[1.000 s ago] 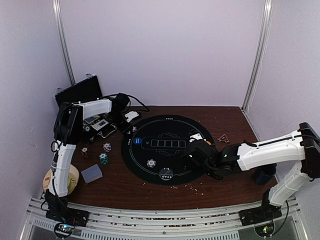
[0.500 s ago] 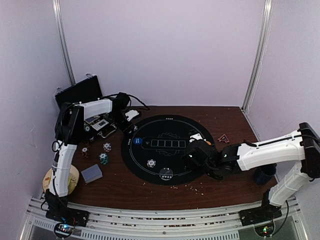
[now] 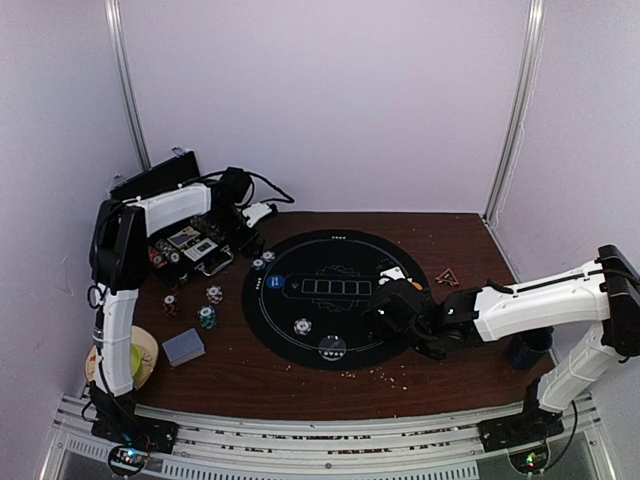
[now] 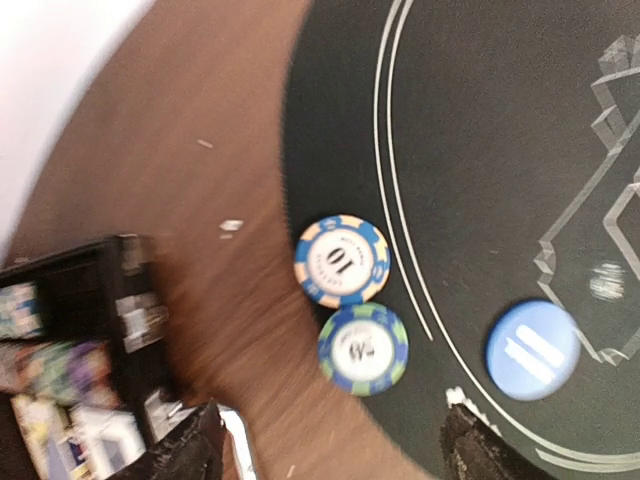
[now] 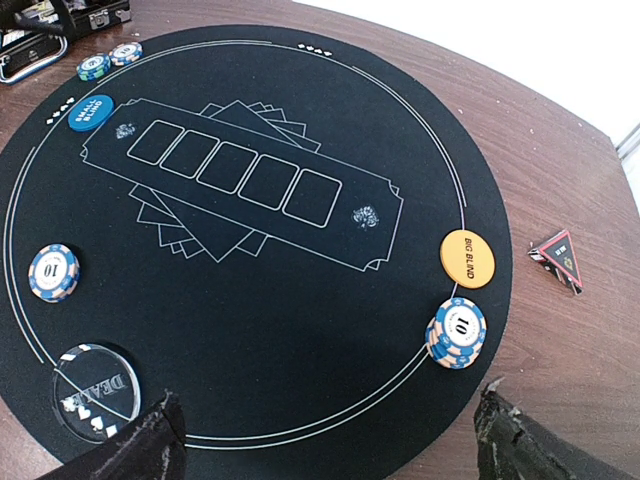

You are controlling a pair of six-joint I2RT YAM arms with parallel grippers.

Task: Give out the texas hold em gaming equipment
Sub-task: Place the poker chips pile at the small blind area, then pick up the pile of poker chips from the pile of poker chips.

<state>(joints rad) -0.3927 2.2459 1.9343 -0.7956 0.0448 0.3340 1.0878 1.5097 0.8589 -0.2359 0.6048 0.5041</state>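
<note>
The left gripper stands parted and empty, near two chips at the mat's edge. The right gripper is spread wide, grasping nothing.

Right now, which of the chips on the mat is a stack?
The blue-and-cream tens beside the orange Big Blind button; the other chips lie single.

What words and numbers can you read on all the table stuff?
"BIG BLIND": round orange disc.
"SMALL BLIND": round blue disc.
"10": blue-and-cream striped chip, also the stack of such chips.
"DEALER", upside down: clear round disc.
Green-and-blue striped chip: number too blurred.
Red-edged black triangle: too small.
</note>
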